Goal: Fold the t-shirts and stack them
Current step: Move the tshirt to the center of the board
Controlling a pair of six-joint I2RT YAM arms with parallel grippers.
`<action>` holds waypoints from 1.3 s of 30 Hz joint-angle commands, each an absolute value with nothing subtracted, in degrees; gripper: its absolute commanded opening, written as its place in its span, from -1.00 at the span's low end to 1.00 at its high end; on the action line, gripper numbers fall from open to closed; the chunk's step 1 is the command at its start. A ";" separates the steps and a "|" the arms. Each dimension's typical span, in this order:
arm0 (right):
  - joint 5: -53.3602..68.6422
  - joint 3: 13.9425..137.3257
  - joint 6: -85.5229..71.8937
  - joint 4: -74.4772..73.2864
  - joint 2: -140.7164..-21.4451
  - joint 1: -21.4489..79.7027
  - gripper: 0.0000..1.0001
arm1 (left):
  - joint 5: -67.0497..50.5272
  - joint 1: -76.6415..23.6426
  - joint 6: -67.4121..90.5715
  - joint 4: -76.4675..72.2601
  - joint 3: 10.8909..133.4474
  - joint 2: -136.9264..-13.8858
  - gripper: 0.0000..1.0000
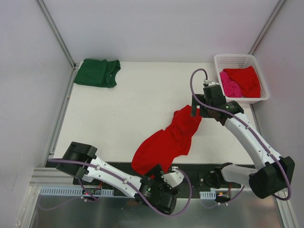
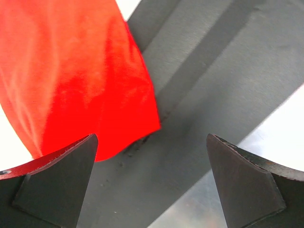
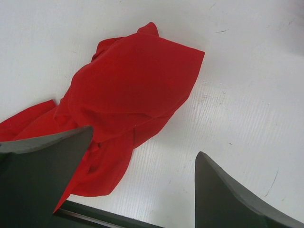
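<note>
red t-shirt (image 1: 168, 140) — lying crumpled, unfolded

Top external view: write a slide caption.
Red t-shirt crumpled between open left hand and right hand; folded green t-shirt far left, white basket far right.

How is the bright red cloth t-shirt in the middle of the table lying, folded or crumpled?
Crumpled, not folded: the bright red cloth t-shirt lies bunched in an uneven diagonal heap with wrinkles and loose edges.
</note>
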State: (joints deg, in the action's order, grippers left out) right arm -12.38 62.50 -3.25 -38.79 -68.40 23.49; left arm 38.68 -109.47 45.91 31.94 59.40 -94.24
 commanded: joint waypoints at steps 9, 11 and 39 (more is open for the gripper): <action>-10.55 62.49 -4.48 -37.27 -66.45 23.20 0.93 | 42.54 -108.19 49.13 34.45 55.72 -92.28 0.99; -10.81 62.40 -4.39 -37.44 -66.45 23.12 0.93 | 42.54 -108.19 49.13 34.37 56.16 -93.16 0.98; -12.83 62.05 -3.52 -37.71 -67.41 22.50 0.94 | 43.33 -103.20 44.92 30.94 54.50 -87.04 -0.84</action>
State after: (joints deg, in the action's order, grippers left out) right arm -11.53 62.02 -3.62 -38.72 -68.20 23.14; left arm 41.06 -106.02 45.39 30.33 56.66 -95.29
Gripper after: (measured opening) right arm 0.968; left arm 0.083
